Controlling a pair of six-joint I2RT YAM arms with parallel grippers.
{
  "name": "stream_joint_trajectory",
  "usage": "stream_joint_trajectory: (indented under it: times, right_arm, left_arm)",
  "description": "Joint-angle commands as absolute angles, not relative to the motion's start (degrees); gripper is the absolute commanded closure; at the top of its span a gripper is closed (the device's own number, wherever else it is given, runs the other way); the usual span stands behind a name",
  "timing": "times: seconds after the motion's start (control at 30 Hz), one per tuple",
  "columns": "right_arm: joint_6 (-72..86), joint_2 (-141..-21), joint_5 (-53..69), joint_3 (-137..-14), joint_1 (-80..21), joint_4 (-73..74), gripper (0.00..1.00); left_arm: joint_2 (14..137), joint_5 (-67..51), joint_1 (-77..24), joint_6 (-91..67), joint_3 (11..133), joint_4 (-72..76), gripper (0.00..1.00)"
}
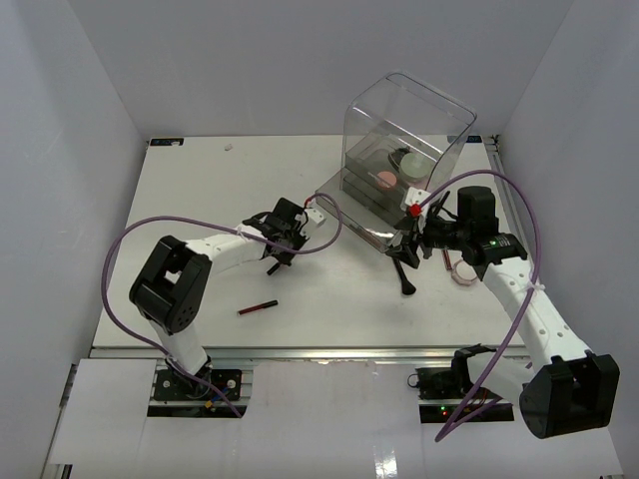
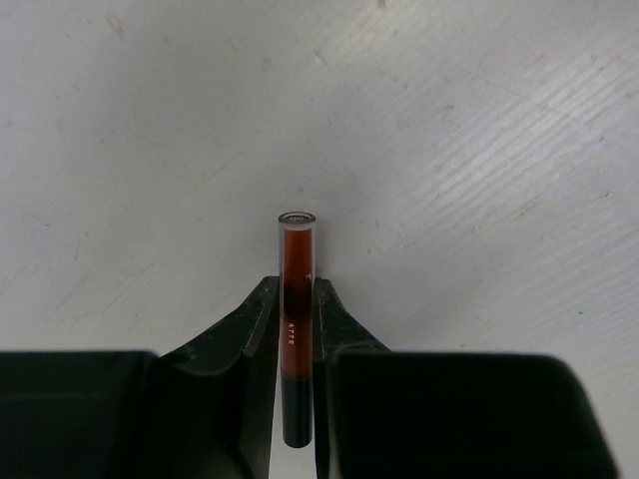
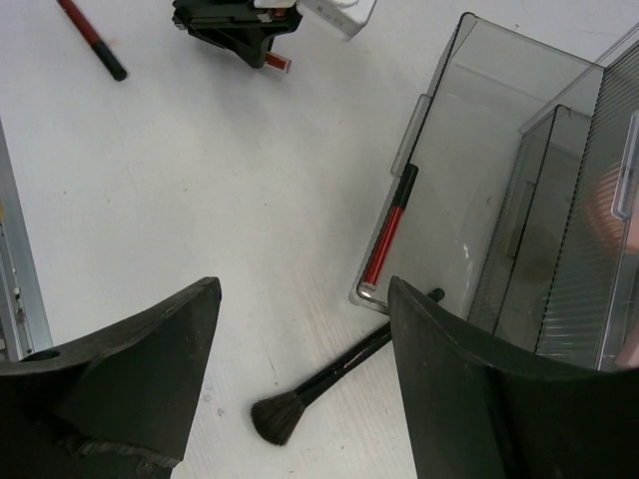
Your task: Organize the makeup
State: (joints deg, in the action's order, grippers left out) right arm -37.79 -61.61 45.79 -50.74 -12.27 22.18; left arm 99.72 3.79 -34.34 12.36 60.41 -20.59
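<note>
Left wrist: left jaws shut on pencil (image 2: 297, 249), gripped mid-length, low over tabletop (image 2: 469, 150), well apart from box (image 1: 409, 130). Right jaws wide open, empty, above brush (image 3: 334, 371) beside box.

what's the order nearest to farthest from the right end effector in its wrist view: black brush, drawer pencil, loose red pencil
From the right end effector:
1. black brush, directly under it, centre
2. drawer pencil, lying in the open drawer, to the right
3. loose red pencil, far off at upper left
</note>
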Motion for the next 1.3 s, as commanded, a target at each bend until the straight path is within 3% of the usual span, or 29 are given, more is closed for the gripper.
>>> stream_joint_trajectory:
  times: [0.0, 0.1, 0.17, 0.27, 0.4, 0.5, 0.87, 1.1, 1.27]
  right_arm:
    - [-46.0, -60.9, 57.6, -52.7, -11.8, 30.4, 0.25]
    - [-73.8, -64.7, 64.6, -53.8, -20.9, 55.5, 0.24]
    - [-70.4, -66.3, 58.9, -50.8, -32.9, 49.9, 0.28]
    - [-57.2, -68.7, 37.3, -44.2, -49.4, 27.9, 0.34]
    - [-53.6, -82.8, 35.9, -54.8, -58.2, 25.6, 0.52]
    - [-52.8, -93.9, 33.4, -61.2, -64.9, 24.4, 0.54]
    - [-43.1, -121.4, 37.4, -81.8, -72.1, 25.0, 0.61]
    - [-36.1, -122.7, 31.7, -82.3, -68.2, 19.0, 0.63]
    - [-36.4, -121.5, 34.5, -80.8, -67.4, 18.6, 0.63]
  left_arm:
    - [92.6, 0.4, -34.1, 4.9, 63.1, -19.5, 0.97]
    - [86.1, -0.5, -32.1, 1.1, 61.2, -20.1, 0.98]
    - [82.5, -3.3, -29.8, -3.2, 59.7, -20.4, 0.99]
    - [74.3, -6.4, -24.6, -6.7, 57.2, -20.4, 1.00]
    - [66.7, -7.0, -22.0, -9.5, 55.0, -20.7, 1.00]
    - [63.0, -7.1, -20.6, -11.0, 54.8, -20.9, 1.00]
    - [52.3, -4.7, -18.9, -12.4, 55.7, -23.4, 1.00]
    - [49.1, -5.6, -18.9, -12.3, 55.2, -24.8, 1.00]
    - [49.4, -6.5, -18.9, -12.4, 55.2, -24.6, 1.00]
